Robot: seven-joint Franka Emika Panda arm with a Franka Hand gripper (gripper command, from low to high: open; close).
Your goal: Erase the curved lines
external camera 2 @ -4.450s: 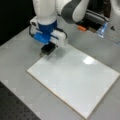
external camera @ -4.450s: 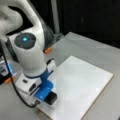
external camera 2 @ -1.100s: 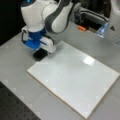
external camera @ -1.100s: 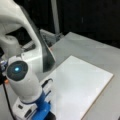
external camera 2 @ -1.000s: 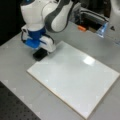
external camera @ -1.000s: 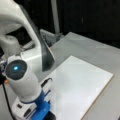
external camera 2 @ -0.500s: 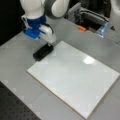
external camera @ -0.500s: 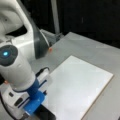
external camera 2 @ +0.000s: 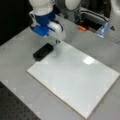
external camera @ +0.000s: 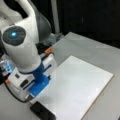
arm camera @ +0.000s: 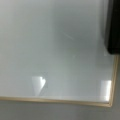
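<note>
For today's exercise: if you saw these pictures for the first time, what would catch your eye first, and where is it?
The big white board fills the grey table in both front views, blank except for pale glare; no curve lines show on it. The white arm's blue-collared gripper hangs above the board's corner at a front view's top left. A black eraser block lies partly on the board at that corner's edge, apart from the gripper.
</note>
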